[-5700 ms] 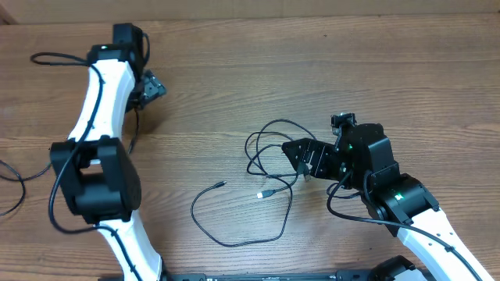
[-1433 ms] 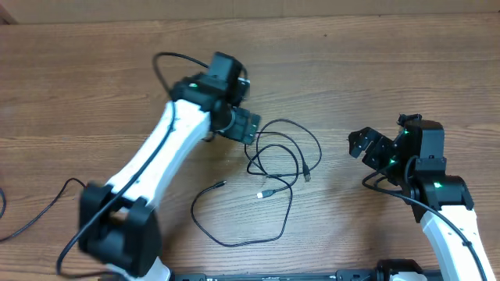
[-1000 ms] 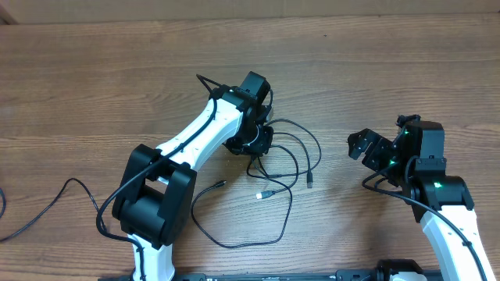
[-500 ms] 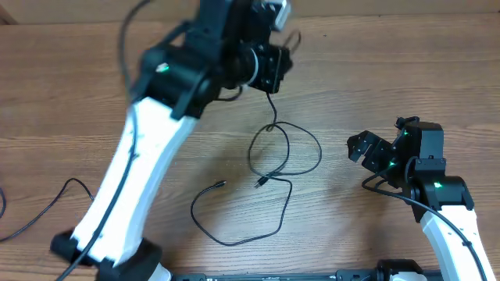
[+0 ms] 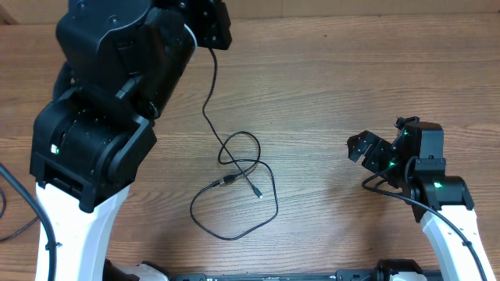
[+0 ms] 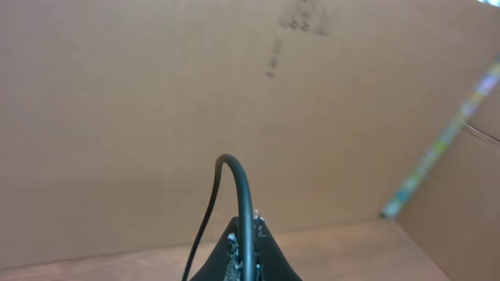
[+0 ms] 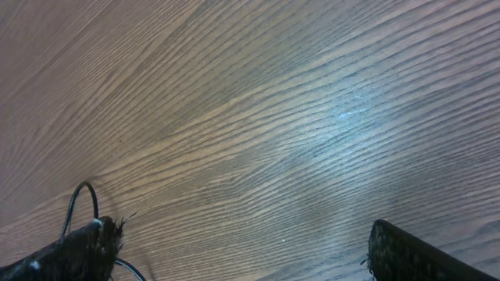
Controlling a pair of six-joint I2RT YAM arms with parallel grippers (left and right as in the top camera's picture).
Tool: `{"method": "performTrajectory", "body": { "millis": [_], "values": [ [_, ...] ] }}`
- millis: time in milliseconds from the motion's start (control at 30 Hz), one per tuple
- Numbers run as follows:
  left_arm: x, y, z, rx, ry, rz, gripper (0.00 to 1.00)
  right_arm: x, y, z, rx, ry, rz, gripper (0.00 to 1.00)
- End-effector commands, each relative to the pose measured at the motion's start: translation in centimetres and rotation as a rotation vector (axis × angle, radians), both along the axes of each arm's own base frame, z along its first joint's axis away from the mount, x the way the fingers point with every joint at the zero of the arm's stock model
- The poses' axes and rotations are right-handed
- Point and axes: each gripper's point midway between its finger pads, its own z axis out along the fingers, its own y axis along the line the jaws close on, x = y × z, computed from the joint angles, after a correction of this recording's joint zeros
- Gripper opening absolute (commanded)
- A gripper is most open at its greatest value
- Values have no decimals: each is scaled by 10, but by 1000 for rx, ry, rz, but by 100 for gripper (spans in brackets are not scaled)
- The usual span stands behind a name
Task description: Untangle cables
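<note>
The cables [image 5: 234, 226] lie as thin black loops on the wooden table [image 5: 328, 70], crossing in a knot [image 5: 241, 158], with two small plug ends [image 5: 223, 183] near the middle. One cable strand [image 5: 208, 94] rises from the knot to my left gripper [image 5: 212, 35], which is raised high and close to the overhead camera. In the left wrist view the left gripper [image 6: 246, 234] is shut on that cable [image 6: 234, 168], which arches over its tips. My right gripper [image 5: 358, 147] hovers open to the right of the cables; nothing lies between its fingers [image 7: 414, 254].
The raised left arm [image 5: 101, 117] hides much of the table's left side. A cardboard wall [image 6: 156, 94] stands behind the table. One of the arm's own wires [image 5: 12, 195] trails at the left edge. The right arm's base [image 5: 445, 226] is at the lower right.
My left gripper has risen further and moved left with the cable in it. The strand has pulled straighter and the loops have slid left on the table. The right arm has moved to the right.
</note>
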Motion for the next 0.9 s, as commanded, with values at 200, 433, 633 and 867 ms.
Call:
{"method": "performTrajectory", "body": {
  "millis": [200, 433, 633, 867],
  "values": [
    [-1, 87, 84, 39, -326, 347, 4, 0, 0, 1, 2, -7, 6, 100],
    [6, 121, 80, 254, -328, 456, 4, 0, 0, 1, 2, -7, 6, 100],
    [10, 151, 64, 278, -246, 615, 4, 0, 0, 1, 3, -4, 6, 100],
    [46, 175, 19, 366, -90, 692, 4, -1, 0, 1, 3, -3, 6, 100]
  ]
}}
